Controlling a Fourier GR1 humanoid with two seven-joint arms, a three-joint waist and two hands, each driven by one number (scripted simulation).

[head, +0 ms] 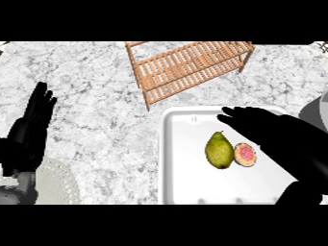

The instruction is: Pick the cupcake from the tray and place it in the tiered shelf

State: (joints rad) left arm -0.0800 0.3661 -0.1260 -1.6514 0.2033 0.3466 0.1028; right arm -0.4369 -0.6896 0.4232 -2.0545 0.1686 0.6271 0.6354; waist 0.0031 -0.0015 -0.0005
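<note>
Little is judged done yet: the cupcake (245,154) is seen on the white tray (184,163) beside a green pear-shaped fruit (219,150) — ungrasped, with the right hand (280,132) held open-fingered close by, the left hand (33,117) rested open at the left — and the wooden tiered shelf (191,65) is unreached.

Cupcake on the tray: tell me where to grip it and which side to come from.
Take the cupcake by its tan sides, below the pink top, probably coming from above and from its right. The green fruit lies close on its left, leaving little room for fingers there, while the right hand hovers open over the right part of the tray.
</note>
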